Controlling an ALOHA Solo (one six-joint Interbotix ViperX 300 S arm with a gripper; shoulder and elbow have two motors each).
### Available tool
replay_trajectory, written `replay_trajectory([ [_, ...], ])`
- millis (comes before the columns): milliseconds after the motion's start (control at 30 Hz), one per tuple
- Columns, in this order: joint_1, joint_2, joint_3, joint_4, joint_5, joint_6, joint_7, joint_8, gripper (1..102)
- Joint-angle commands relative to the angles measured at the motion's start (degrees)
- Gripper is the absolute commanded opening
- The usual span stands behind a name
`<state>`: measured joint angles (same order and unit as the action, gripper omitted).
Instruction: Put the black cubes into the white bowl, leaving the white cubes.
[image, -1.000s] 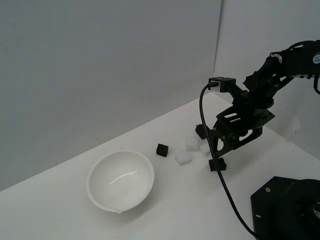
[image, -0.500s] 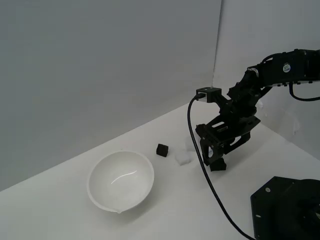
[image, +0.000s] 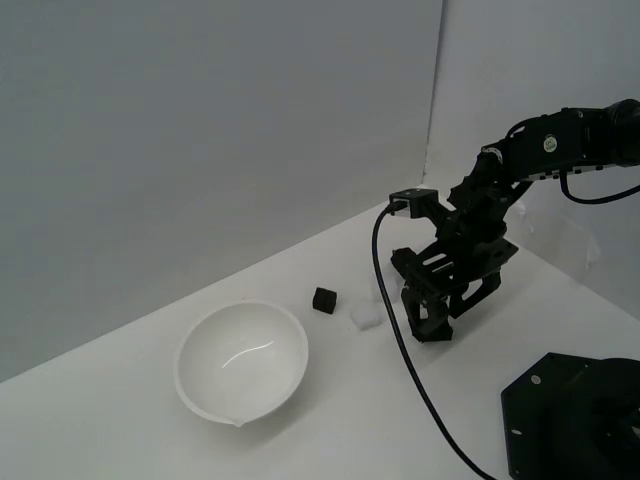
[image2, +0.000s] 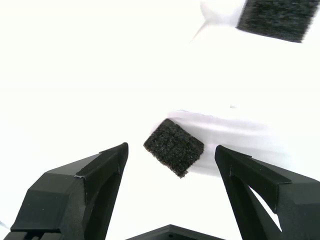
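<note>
My gripper (image2: 170, 155) is low over the bench (image: 120, 420), jaws spread wide and holding nothing. In the wrist view one black cube (image2: 174, 147) lies between the two fingers (image2: 92, 172), turned at an angle to them and touching neither. It rests on its own on the bench. A second black cube (image2: 272, 17) shows at the frame's edge, partly cut off, beside a white shape that is too washed out for me to identify.

In the exterior view the arm (image: 520, 165) reaches in from the exterior view's right and the gripper (image: 432, 318) hides the cubes under it. A separate black cube (image: 323, 299) sits in the open toward the bench's back edge, with a white cube (image: 366, 315) near it on the gripper's side. The white bowl (image: 241, 361) stands upright well apart from the gripper, toward the exterior view's left, with no cubes visible inside. A black base plate (image: 575, 415) occupies the near corner at the exterior view's right.
</note>
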<state>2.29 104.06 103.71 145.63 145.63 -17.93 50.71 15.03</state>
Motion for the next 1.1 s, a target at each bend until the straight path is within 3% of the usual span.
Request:
replay_trajectory([
  [0,0.4,-0.2,0.2,0.2,0.2,-0.5,0.0,0.6,100],
  [333,-0.1,-2.9,-2.6,0.5,0.5,-0.9,-1.0,0.6,99],
  [433,-0.1,-3.5,-3.3,0.7,0.5,-0.9,-1.1,0.6,95],
  [633,-0.2,-4.0,-3.7,0.9,0.5,-0.9,-1.1,0.6,61],
  [800,-0.2,-3.7,-3.4,0.9,0.5,-0.9,-1.0,0.6,48],
  [1067,-1.4,-3.4,-3.0,0.6,0.5,-1.0,0.8,0.6,10],
])
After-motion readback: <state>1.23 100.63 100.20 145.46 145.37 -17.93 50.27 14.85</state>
